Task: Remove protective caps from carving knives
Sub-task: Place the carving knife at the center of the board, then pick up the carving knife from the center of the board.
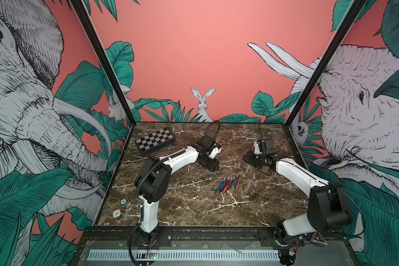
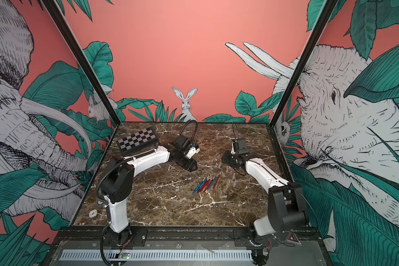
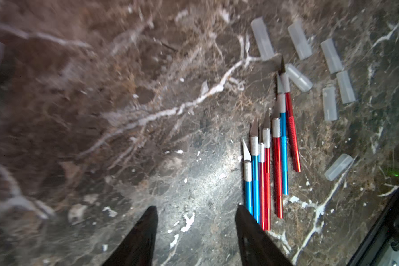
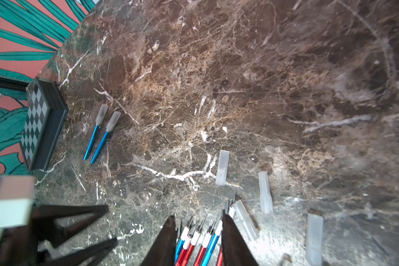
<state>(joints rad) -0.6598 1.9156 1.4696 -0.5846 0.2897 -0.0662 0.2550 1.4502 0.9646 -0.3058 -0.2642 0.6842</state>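
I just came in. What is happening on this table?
A two-armed robot is uncapping carving knives. Most lie bare in a bundle on the marble table, loose clear caps beside them. Two blue knives near the checkered board still wear caps. The left gripper and the right gripper are both open and empty.

Red, blue knives [image 3: 267,184], brown tabletop [image 3: 101,92] (white-veined)
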